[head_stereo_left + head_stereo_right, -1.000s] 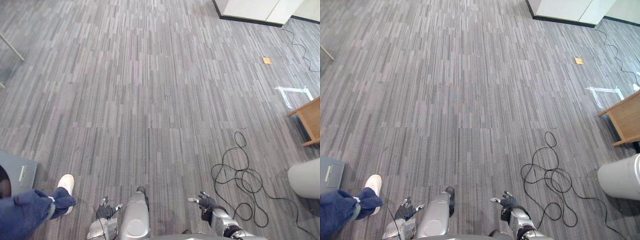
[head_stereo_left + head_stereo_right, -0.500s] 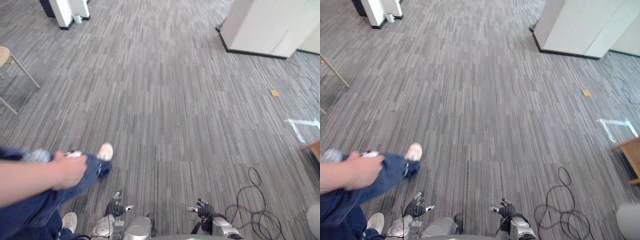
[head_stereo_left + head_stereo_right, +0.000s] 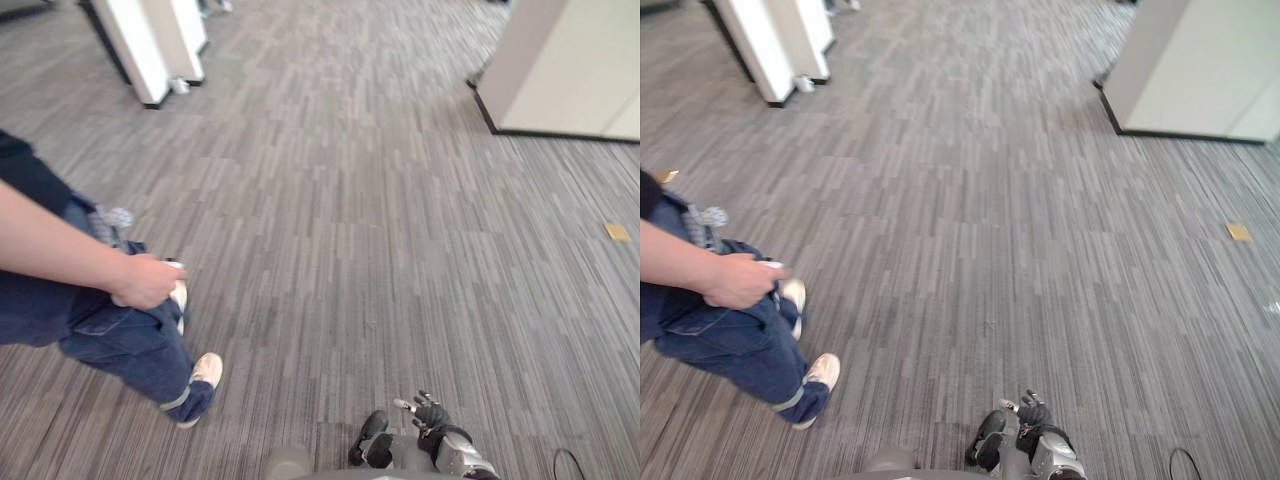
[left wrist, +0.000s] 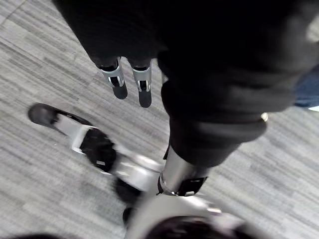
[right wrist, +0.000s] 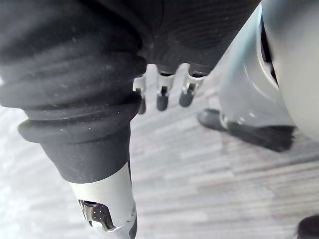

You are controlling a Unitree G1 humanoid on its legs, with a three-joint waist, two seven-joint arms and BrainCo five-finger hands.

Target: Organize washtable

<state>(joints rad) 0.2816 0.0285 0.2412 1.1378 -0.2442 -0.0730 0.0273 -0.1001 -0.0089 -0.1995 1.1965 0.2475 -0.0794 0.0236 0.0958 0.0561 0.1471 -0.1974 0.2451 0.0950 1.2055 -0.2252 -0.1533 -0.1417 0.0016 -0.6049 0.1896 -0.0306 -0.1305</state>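
Robot's right hand point(image 3: 430, 412) hangs low at the near edge of the head views, right of centre, its fingers point(image 5: 162, 99) loosely straight and slightly spread above the grey striped carpet point(image 3: 380, 230), with nothing in its grasp. The left hand point(image 4: 117, 82) points its fingers down toward the same carpet, relaxed and holding nothing. Close by on the robot's left stands a person point(image 3: 110, 330) in blue jeans and white shoes, one bare forearm reaching across, the person's hand point(image 3: 146, 282) closed around a small pale object too blurred to identify. One white shoe point(image 3: 207, 370) is planted on the carpet just left of the robot. Farther off, a white panel point(image 3: 135, 50) stands at the far left and a large white cabinet point(image 3: 565, 70) with a dark base at the far right, carpet running between them. A small yellow scrap point(image 3: 617, 231) lies on the floor near the cabinet, well apart from both hands
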